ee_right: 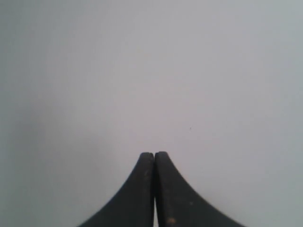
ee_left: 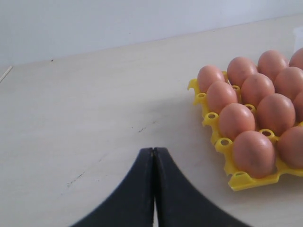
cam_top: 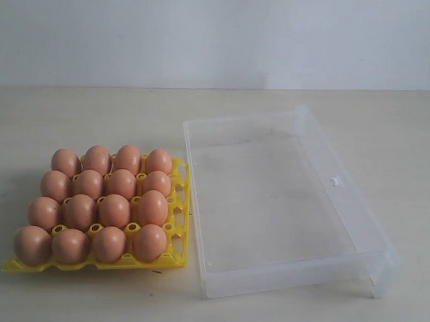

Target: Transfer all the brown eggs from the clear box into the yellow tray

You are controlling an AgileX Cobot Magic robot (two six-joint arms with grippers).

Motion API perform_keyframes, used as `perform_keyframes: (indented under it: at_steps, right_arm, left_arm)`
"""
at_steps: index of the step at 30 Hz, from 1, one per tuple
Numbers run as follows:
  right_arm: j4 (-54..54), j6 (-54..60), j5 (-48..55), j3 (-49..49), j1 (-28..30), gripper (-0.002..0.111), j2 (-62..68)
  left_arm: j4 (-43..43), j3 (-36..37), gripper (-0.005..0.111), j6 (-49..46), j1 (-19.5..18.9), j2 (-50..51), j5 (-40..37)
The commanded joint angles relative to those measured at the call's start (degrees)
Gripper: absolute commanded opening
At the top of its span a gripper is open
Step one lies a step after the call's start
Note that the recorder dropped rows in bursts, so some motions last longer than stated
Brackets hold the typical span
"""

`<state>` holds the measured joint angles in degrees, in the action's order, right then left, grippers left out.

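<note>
Several brown eggs (cam_top: 115, 210) fill the cups of the yellow tray (cam_top: 177, 202) on the left of the table in the exterior view. The clear box (cam_top: 215, 278) lies just right of the tray and holds no eggs. Neither arm shows in the exterior view. In the left wrist view my left gripper (ee_left: 154, 150) is shut with nothing in it, above bare table, apart from the yellow tray (ee_left: 239, 180) and its brown eggs (ee_left: 253, 153). My right gripper (ee_right: 154, 154) is shut and empty, facing a plain pale surface.
The pale table (cam_top: 57, 115) runs back to a white wall (cam_top: 208, 29). The box's far right corner (cam_top: 383, 270) lies well short of the table's right side. A thin pale stick end (ee_left: 5, 73) shows at the left wrist view's edge.
</note>
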<state>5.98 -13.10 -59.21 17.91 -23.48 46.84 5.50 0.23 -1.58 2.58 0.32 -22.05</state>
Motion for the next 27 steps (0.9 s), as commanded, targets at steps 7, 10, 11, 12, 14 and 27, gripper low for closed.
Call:
perform_keyframes:
  at_steps: [7, 10, 11, 12, 14, 27]
  right_arm:
    - [15.08, -0.22, 57.52, -0.29, 2.93, 0.0, -10.38]
    - [13.05, -0.48, 74.56, -0.29, 6.46, 0.0, -14.5]
    - [10.37, -0.64, 78.11, -0.29, 7.85, 0.0, -16.0]
    - [7.93, -0.88, 79.93, -0.29, 9.24, 0.0, -17.26]
    - [-0.65, -1.94, 81.21, -0.29, 11.76, 0.0, -20.57]
    - [-12.83, -1.94, 86.5, -4.67, 17.46, 0.0, -38.61]
  left_arm:
    - [-0.06, -0.23, 0.0, 0.28, 0.28, -0.32, 0.35]
    - [-0.06, -0.23, 0.0, 0.28, 0.28, -0.32, 0.35]
    - [-0.06, -0.23, 0.0, 0.28, 0.28, -0.32, 0.35]
    - [-0.06, -0.23, 0.0, 0.28, 0.28, -0.32, 0.35]
    - [-0.06, -0.23, 0.0, 0.28, 0.28, -0.32, 0.35]
    - [-0.06, -0.23, 0.0, 0.28, 0.28, -0.32, 0.35]
